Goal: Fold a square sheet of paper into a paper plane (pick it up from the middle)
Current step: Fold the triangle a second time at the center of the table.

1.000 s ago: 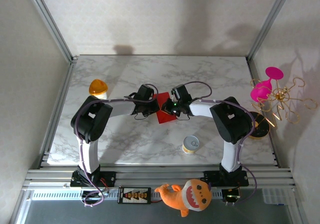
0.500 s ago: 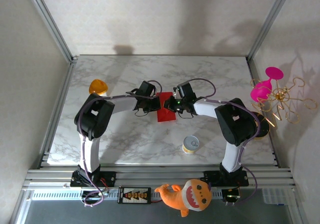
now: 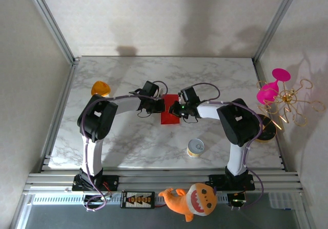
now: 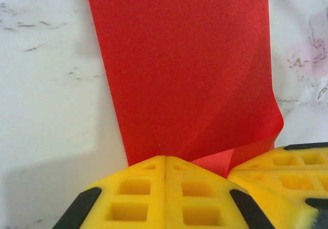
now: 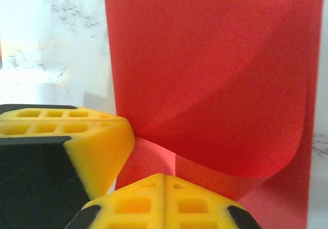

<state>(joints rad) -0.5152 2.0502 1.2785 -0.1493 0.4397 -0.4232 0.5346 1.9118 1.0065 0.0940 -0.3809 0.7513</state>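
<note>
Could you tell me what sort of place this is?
Probably a robotics lab test cell: an aluminium frame, white wall panels around a marble-patterned table, and two robot arms bolted at its near edge.

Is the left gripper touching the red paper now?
Touching. Left wrist view: the paper runs straight into the shut left gripper, no gap visible.

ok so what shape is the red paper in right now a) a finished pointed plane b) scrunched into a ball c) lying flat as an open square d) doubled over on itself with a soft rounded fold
d: the square sheet of paper curls over itself in a rounded fold beside the shut right end effector, and from above it looks like a rectangle rather than a square.
</note>
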